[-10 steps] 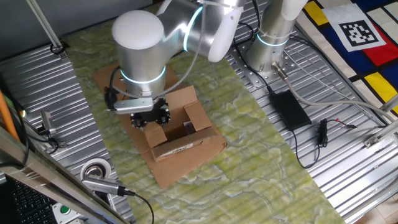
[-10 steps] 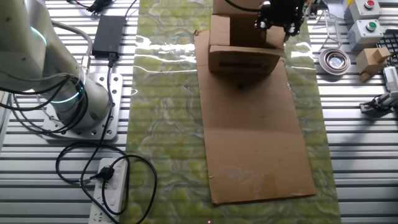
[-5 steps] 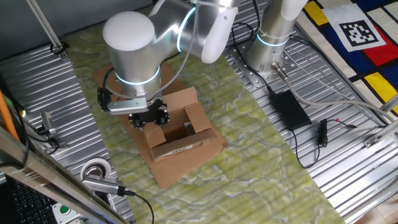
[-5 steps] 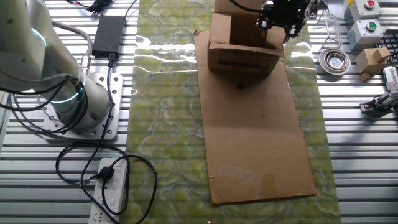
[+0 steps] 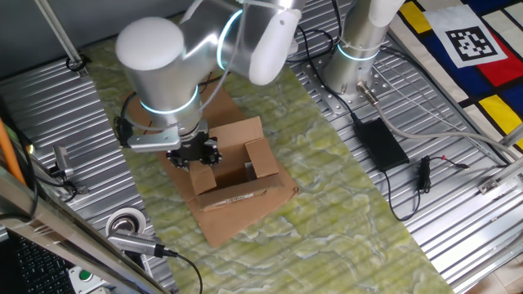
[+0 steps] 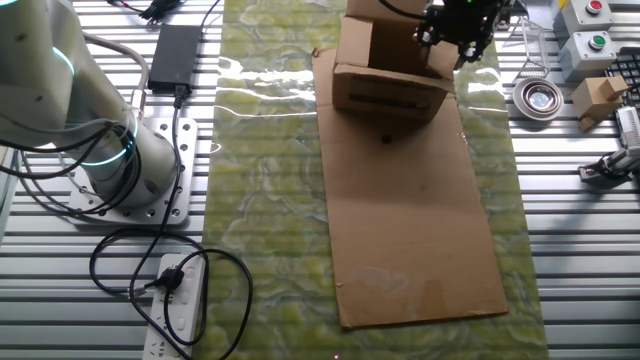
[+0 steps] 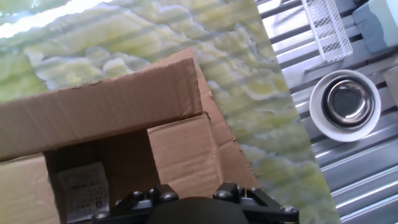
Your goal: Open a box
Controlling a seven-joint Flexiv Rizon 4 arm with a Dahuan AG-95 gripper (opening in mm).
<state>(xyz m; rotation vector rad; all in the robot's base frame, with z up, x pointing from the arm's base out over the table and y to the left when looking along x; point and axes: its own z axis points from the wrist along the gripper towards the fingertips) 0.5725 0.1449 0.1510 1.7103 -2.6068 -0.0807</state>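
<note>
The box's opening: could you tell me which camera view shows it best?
One fixed view: it looks down into the box, showing raised flaps around the open cavity. The hand view crops it to flaps and some interior. The other fixed view shows mostly a side wall, with the gripper overlapping it.

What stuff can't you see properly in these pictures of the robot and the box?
- Gripper fingertips: in one fixed view the gripper's own body covers them, and the hand view's bottom edge cuts them off, so open or shut is unclear.
- Box inside: mostly shadowed by raised flaps in the hand view.
- Label print: too small to read.
- Box top: cut off by the upper edge in the other fixed view.
</note>
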